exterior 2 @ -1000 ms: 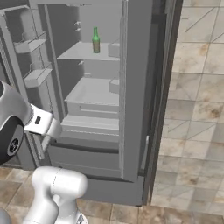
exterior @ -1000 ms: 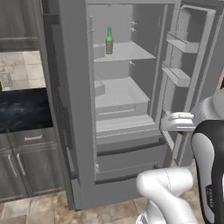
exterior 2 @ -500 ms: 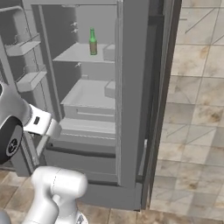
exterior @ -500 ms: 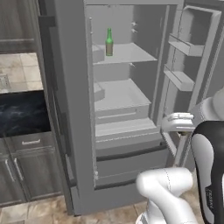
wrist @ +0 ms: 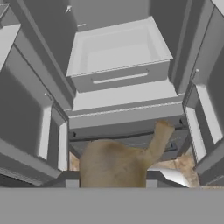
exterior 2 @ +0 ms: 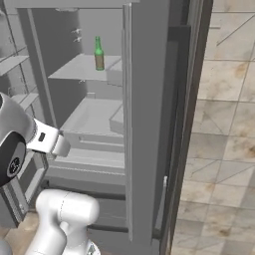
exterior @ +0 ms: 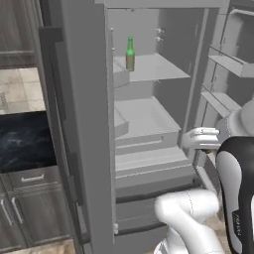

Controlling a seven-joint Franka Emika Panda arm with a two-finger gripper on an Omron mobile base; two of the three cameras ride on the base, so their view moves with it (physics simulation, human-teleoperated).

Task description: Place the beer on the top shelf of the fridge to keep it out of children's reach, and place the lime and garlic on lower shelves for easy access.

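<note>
Garlic [wrist: 117,162] is in your end effector [wrist: 112,178] right now. The jaws are wide apart and pinch the tan bulb from both sides, with its little stalk poking up past them. In the hand view it hangs in front of the open fridge [exterior: 83,129], low down, just before the front edge of the lower shelves [wrist: 124,98] and below the box-like bin [wrist: 118,48].

Beer [exterior: 130,53] stands upright on the top shelf [exterior: 156,67], near its front edge, so that part looks done.

Garlic is light and small, so you do not need to squeeze hard. It is dry and papery outside, and I think it could crack or slip out sideways if you press too much. Its round shape means it may roll when you let go. Hold it across the fat middle, not by the thin stalk, which could snap.

Pick a flat spot well back from a shelf's front edge, or drop it gently inside the bin, where the walls will stop it rolling.
</note>
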